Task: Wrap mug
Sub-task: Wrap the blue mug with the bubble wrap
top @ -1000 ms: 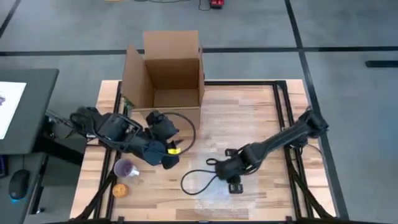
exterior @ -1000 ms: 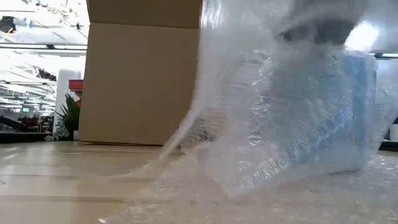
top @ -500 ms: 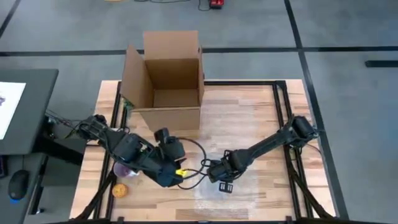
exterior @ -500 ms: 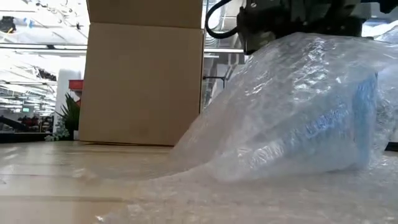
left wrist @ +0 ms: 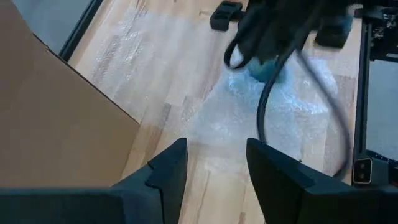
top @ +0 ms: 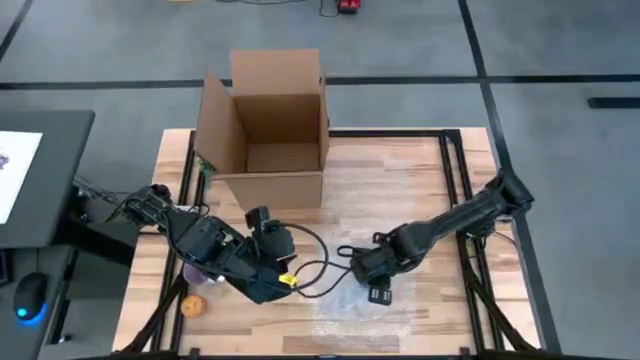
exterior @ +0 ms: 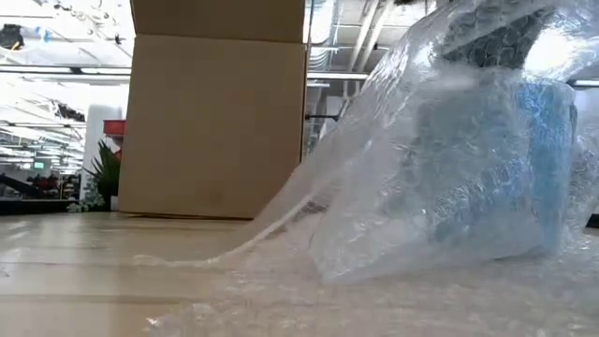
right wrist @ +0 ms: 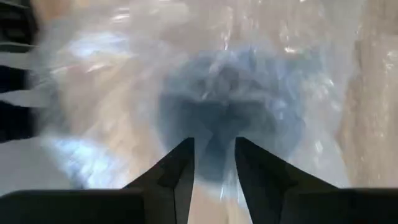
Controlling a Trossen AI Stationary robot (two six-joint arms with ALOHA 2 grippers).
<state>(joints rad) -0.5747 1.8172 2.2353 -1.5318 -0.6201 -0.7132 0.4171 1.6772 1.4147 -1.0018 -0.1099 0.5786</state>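
At lower left of the high view, the left pincer (top: 284, 281) hangs with fingers apart, empty, likely waiting to take the wrap. Right of centre, the right pincer (top: 372, 272), fingers slightly apart, presses bubble wrap (exterior: 421, 168) over the blue mug (exterior: 510, 159), standing on the surface (top: 400, 190), seemingly to hold the cover in place.

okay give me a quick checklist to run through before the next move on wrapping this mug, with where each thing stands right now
1. Blue mug upright on the table: ok.
2. Bubble wrap drawn over the mug: ok on the side the low view shows; far side cannot tell.
3. Right gripper over the wrapped mug: ok; hold on the wrap cannot tell.
4. Left gripper free and open, away from the mug: ok.
5. Cardboard box open and upright: ok.
6. Wrap closed under the mug: cannot tell.
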